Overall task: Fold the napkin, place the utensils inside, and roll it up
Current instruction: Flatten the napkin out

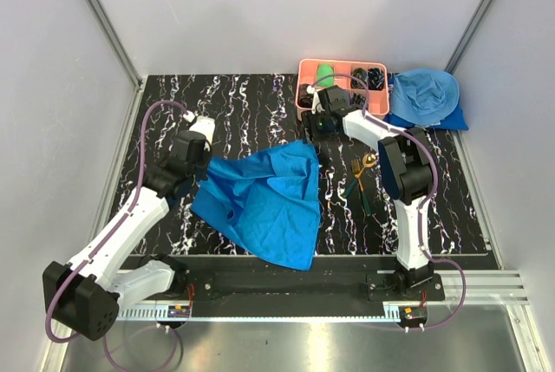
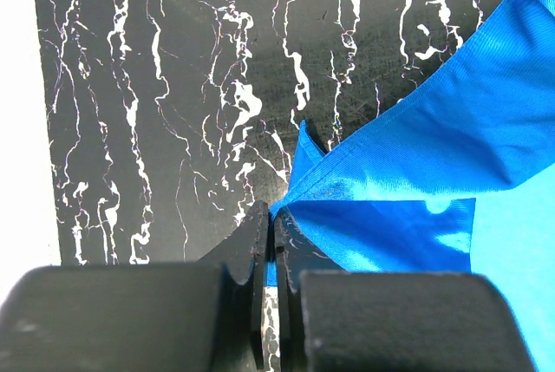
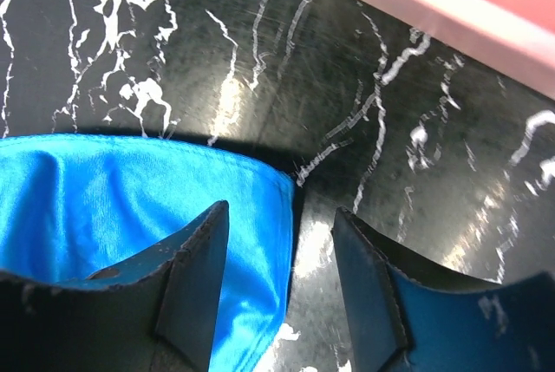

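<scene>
None of three steps finished | desk [image 1: 217, 103] carries everything | napkin [image 1: 260, 199] centre frame, rumpled, partly doubled over, fold incomplete | left gripper [image 2: 270, 220] jaws pinching its left corner | right gripper [image 3: 282, 216] jaws spread over its upper-right corner | utensils [image 1: 360, 177] right of centre, apart from cloth, unwrapped

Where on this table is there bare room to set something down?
Bare marble lies far-left, between the napkin and the back wall, and front-right, between the right arm and the table edge. Crowded: far-right, around the pink tray, sky-blue cloth and right gripper.
</scene>
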You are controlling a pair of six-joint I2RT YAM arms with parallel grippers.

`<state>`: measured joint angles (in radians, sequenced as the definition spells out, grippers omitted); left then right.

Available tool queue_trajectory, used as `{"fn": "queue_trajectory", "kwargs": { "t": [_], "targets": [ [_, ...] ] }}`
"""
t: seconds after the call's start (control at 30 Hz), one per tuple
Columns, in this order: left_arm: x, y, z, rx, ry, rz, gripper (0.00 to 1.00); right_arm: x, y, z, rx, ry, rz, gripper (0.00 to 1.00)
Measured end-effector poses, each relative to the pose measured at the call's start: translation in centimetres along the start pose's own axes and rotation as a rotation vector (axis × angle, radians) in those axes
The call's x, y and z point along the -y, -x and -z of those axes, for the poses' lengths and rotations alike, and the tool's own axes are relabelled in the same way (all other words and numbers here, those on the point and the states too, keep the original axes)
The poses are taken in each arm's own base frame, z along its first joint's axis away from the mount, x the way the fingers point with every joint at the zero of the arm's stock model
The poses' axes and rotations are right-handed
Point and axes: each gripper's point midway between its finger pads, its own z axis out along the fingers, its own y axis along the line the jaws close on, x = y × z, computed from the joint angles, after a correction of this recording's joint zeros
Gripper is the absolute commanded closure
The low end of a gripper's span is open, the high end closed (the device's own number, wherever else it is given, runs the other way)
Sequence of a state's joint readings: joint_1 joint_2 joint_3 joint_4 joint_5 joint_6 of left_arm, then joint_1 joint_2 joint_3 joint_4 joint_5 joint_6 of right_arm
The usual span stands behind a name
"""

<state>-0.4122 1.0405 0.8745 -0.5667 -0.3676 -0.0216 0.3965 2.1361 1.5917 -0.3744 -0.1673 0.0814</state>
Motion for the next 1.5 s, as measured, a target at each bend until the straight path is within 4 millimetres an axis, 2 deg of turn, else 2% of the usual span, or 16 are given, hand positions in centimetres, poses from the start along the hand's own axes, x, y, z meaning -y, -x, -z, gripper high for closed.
{"fn": "queue_trajectory", "kwargs": {
  "t": [0.17,0.23,0.3,0.33,0.57,0.63,0.7,0.73,0.83,0.9,0.97,1.07,1.13,1.23,1.37,1.5],
  "targets": [
    [0.0,0.0,0.0,0.000,0.000,0.001,0.98,-0.1,-0.7,-1.3,-0.018,0.026,0.012,0.48],
    [0.0,0.0,0.0,0.000,0.000,0.000,0.98,-0.3,-0.7,-1.5,-0.019,0.038,0.019,0.58],
    [0.0,0.0,0.0,0.000,0.000,0.001,0.98,-0.5,-0.5,-1.6,-0.015,0.053,0.024,0.76],
    [0.0,0.0,0.0,0.000,0.000,0.000,0.98,-0.6,-0.5,-1.6,-0.014,0.060,0.026,0.99],
    [-0.2,0.0,0.0,0.000,0.009,0.001,0.98,-1.1,-0.4,-1.3,-0.011,0.085,0.022,1.00],
    [-0.4,0.1,0.2,-0.004,0.021,0.000,0.98,-1.3,-0.1,-0.4,0.000,0.085,0.024,1.00],
    [-1.0,0.8,0.6,0.005,0.043,0.004,0.98,-1.6,0.8,1.6,0.024,0.080,0.029,1.00],
    [-1.4,1.6,1.1,0.019,0.059,0.011,0.98,-1.8,1.7,3.1,0.050,0.075,0.034,1.00],
    [-3.1,5.2,3.0,0.098,0.114,0.046,0.98,-3.0,6.1,9.6,0.204,0.059,0.066,1.00],
    [-4.4,8.0,4.9,0.173,0.150,0.077,0.98,-3.9,9.5,15.6,0.351,0.048,0.097,1.00],
    [-5.9,11.0,7.5,0.259,0.180,0.104,0.98,-4.8,11.9,21.7,0.490,0.037,0.122,1.00],
    [-7.9,14.4,11.8,0.389,0.205,0.134,0.97,-5.8,13.9,29.5,0.660,0.019,0.164,1.00],
    [-9.4,16.3,15.6,0.490,0.211,0.148,0.97,-6.3,14.8,33.9,0.754,0.009,0.190,1.00],
    [-11.1,17.8,20.8,0.623,0.197,0.155,0.98,-7.5,15.2,38.7,0.854,0.013,0.229,1.00],
    [-12.1,18.7,26.5,0.766,0.140,0.154,0.97,-9.8,15.3,43.1,0.932,0.053,0.280,1.00],
    [-12.0,19.1,30.5,0.863,0.060,0.133,0.98,-11.1,15.1,46.7,0.990,0.082,0.313,1.00]
  ]
}}
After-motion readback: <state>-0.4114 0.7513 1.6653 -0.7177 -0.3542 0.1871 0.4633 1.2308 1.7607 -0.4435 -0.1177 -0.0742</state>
